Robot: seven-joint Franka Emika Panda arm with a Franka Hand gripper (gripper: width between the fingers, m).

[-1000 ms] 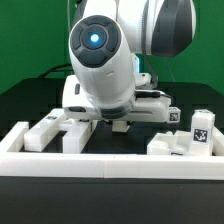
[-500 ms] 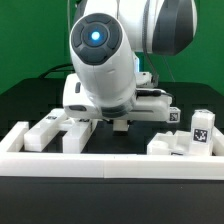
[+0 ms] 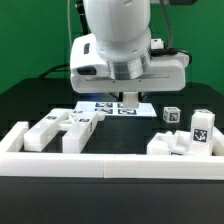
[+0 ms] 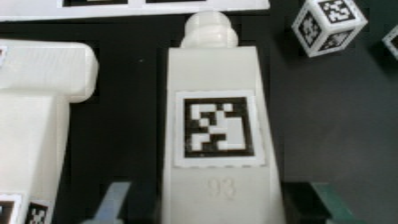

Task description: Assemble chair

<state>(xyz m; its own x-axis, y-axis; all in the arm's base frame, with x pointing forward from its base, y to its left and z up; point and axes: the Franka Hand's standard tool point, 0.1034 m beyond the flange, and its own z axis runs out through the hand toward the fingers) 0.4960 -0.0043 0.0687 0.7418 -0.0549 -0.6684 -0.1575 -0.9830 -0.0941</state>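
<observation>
My gripper (image 4: 221,205) is shut on one end of a long white chair bar (image 4: 221,125) that carries a square black-and-white tag. The fingers (image 4: 118,203) show at either side of the bar. In the exterior view the gripper (image 3: 128,100) hangs tilted a little way above the black table, at the near edge of the marker board (image 3: 100,106). Only a small white bit of the bar shows between the fingers there. Loose white chair parts lie at the exterior view's left (image 3: 45,131) and right (image 3: 176,143). A wide white part (image 4: 36,90) lies beside the held bar.
A long low white border rail (image 3: 110,165) runs along the front of the table. A small tagged cube (image 3: 170,114) and a taller tagged block (image 3: 201,127) stand at the exterior view's right. The cube (image 4: 329,25) lies past the bar's far end.
The arm has swung up from a low, forward-tilted pose to a higher, still tilted one. The gripper now hangs higher and further back, by the marker board, and stays shut.
</observation>
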